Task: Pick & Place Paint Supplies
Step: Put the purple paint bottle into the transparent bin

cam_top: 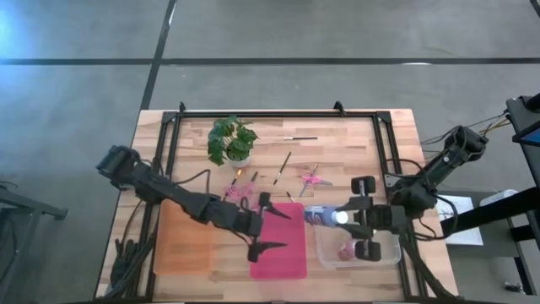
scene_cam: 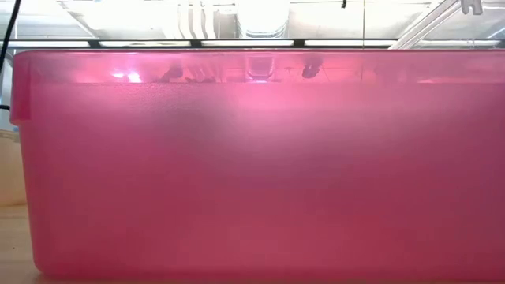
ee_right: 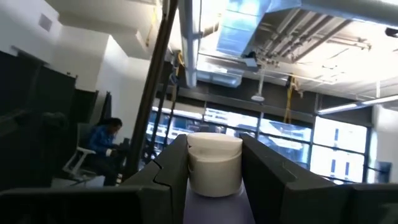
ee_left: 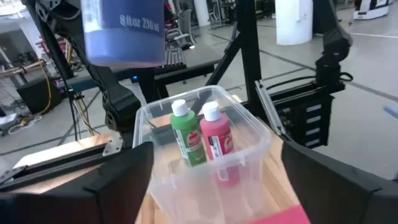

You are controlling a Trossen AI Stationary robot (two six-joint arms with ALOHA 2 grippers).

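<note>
On the counter [cam_top: 354,143], an orange tray [cam_top: 182,241] is sitting at the left, a pink bin [cam_top: 279,249] in the middle and a clear tub [cam_top: 359,252] at the right. The left wrist view is showing what the overhead cannot: a green bottle [ee_left: 189,134] and a pink-red bottle [ee_left: 217,137] standing upright, side by side, inside the tub. The left end effector [cam_top: 267,228] is hovering over the pink bin with its fingers spread, released and empty. The right end effector [cam_top: 364,218] is clenching a blue-and-white bottle [cam_top: 322,216] above the tub's left edge; its own wrist view is showing the white cap [ee_right: 214,163] pinched between the fingers. Brushes [cam_top: 285,162] and scissors [cam_top: 312,178] are lying by the plant [cam_top: 231,140]. The low view is filled by the pink bin's wall.
</note>
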